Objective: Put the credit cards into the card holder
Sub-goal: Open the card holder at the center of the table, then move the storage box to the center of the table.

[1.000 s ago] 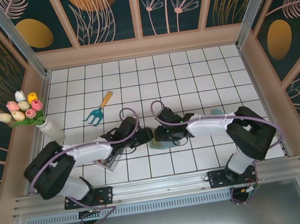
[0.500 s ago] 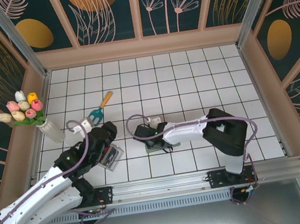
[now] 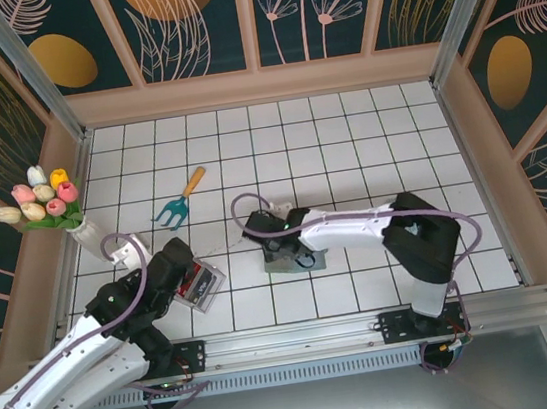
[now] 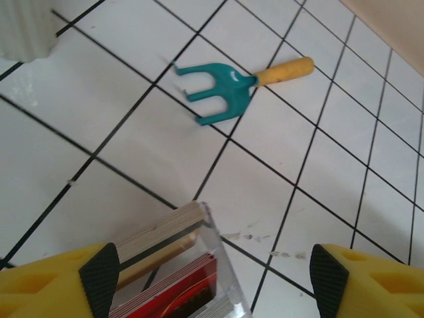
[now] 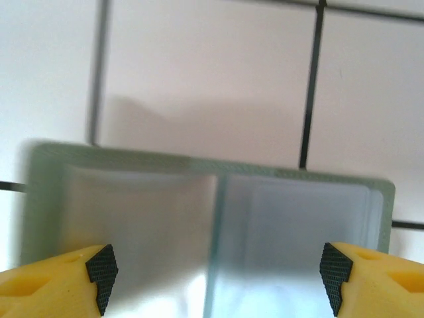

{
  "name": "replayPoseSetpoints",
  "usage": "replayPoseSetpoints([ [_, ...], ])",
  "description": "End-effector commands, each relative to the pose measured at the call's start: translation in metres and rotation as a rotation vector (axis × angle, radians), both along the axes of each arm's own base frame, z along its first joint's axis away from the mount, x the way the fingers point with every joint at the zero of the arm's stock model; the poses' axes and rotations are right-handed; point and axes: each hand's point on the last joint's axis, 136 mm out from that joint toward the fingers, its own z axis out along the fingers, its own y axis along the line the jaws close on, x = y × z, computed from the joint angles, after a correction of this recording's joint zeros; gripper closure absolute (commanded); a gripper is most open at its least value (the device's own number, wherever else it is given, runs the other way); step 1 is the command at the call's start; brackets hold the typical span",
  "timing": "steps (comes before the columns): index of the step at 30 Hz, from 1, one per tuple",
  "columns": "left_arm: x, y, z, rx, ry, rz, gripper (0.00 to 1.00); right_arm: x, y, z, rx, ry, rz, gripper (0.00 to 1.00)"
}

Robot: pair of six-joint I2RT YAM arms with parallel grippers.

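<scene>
The credit cards (image 4: 173,286) stand on edge in a clear plastic tray (image 4: 222,265), a red stack in front and a tan stack (image 4: 156,228) behind. From above, the tray (image 3: 201,285) lies left of centre. My left gripper (image 4: 213,278) hovers open just above its near end, gripping nothing; in the top view it (image 3: 184,275) sits by the tray. The card holder (image 5: 212,225) lies opened flat, with a sage-green rim and grey pockets. My right gripper (image 5: 217,271) hangs open close over it, touching nothing. In the top view the holder (image 3: 299,261) lies under the right gripper (image 3: 281,247).
A teal hand fork with a yellow handle (image 4: 222,93) lies on the tiles beyond the tray, also seen from above (image 3: 178,205). A white vase of tulips (image 3: 86,234) stands at the left wall. Wooden walls ring the white tiled table (image 3: 346,144).
The left arm has drawn back from the card holder at centre to the tray on the left. Both grippers have opened wider. The right gripper has stayed over the holder.
</scene>
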Motion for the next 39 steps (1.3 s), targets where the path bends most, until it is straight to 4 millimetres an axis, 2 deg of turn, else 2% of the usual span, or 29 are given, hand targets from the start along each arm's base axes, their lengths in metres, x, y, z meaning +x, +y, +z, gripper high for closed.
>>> replayPoseSetpoints([
  [1,-0.015,0.025,-0.002,0.000,0.030,0.108,0.20,0.015,0.039,0.048,0.235,-0.027,0.095,0.16],
  [5,-0.026,0.030,-0.015,-0.015,0.087,0.137,0.12,0.021,0.054,0.053,0.331,-0.012,0.137,0.18],
  [9,-0.036,0.021,-0.039,-0.059,0.174,0.117,0.11,0.022,0.070,0.049,0.362,0.036,0.189,0.20],
  [14,-0.043,0.010,-0.057,-0.133,0.217,0.087,0.10,0.025,0.083,0.051,0.381,0.041,0.219,0.21],
  [17,-0.041,-0.001,-0.070,-0.182,0.226,0.062,0.10,0.027,0.091,0.055,0.407,0.038,0.235,0.21],
  [21,-0.028,-0.033,-0.077,-0.271,0.198,-0.027,0.09,0.032,0.092,0.052,0.413,0.050,0.233,0.21],
  [26,-0.014,-0.060,-0.086,-0.350,0.153,-0.100,0.05,0.043,0.076,0.054,0.442,0.051,0.188,0.21],
  [36,0.014,-0.087,-0.081,-0.299,0.049,-0.222,0.03,0.067,0.001,0.060,0.498,0.027,0.024,0.20],
  [39,0.021,-0.094,-0.083,-0.242,0.056,-0.258,0.02,0.070,-0.012,0.061,0.514,0.026,0.004,0.20],
])
